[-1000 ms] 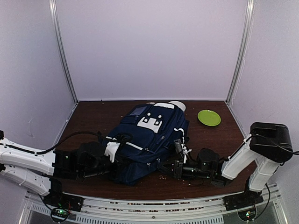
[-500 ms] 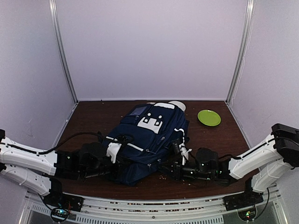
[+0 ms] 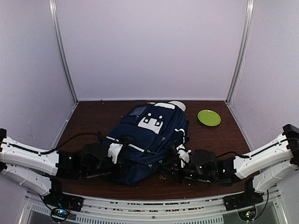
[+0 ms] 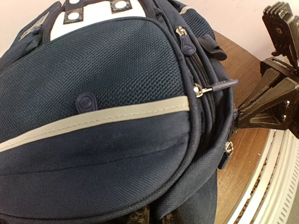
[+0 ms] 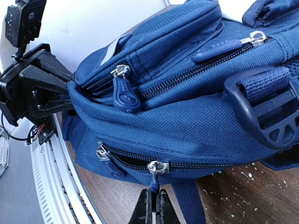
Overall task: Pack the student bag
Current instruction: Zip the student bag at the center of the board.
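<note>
Over the last second the right arm has sunk from a raised elbow to a low reach along the near edge of the dark brown wooden table (image 3: pixel 93 116). Its wrist has also crept a little to the right at the near end of the large navy-blue fabric student bag (image 3: pixel 149 135) with grey stripe trim. The student bag lies flat in the middle of the table, front pocket up, and its near end has sagged slightly toward us.

The right gripper (image 5: pixel 152 198) is clenched on the small dark-blue zipper pull (image 5: pixel 153 185) hanging from the silver slider on the lowest seam. Left of that slider the zip gapes a little; right of it the teeth are closed.

The left gripper (image 5: pixel 63 93) meets the near-left corner, and we judge it pinched on the fabric as an anchor, though the contact itself is hidden.

We read this as a zip being worked along the bottom compartment, with the lower arm pose lining the pull up with the seam. We cannot tell whether the pocket is being opened or closed. The round lime-green plate (image 3: pixel 209 117) sits well apart, untouched.
</note>
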Controlling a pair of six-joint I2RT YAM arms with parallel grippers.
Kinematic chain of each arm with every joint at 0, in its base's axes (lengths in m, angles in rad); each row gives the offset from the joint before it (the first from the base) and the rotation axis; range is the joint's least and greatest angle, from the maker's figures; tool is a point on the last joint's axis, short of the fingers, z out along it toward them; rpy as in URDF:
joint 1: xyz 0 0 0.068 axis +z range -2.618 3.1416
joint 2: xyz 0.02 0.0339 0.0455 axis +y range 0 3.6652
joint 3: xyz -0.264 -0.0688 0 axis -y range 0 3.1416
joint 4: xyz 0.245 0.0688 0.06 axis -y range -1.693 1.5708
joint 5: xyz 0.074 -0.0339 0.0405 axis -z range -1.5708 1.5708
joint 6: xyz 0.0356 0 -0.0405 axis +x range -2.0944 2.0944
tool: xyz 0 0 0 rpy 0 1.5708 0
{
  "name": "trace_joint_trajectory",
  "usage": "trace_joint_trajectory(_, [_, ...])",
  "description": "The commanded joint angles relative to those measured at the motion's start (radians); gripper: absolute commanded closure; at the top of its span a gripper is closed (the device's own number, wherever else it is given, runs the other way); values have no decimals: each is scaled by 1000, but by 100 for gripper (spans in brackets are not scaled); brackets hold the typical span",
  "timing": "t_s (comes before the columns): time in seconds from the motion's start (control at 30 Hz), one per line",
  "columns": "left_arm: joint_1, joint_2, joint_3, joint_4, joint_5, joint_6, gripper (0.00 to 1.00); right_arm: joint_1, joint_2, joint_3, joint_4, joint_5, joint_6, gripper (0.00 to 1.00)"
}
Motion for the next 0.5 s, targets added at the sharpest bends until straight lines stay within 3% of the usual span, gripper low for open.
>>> trace_joint_trajectory(0.0, [22, 1, 24, 55, -50, -24, 100, 10, -29, 2, 0, 52, 2, 100])
trace_joint_trajectory(0.47, [22, -36, 2, 32, -68, -62, 100, 22, -68, -16, 16, 36, -1, 100])
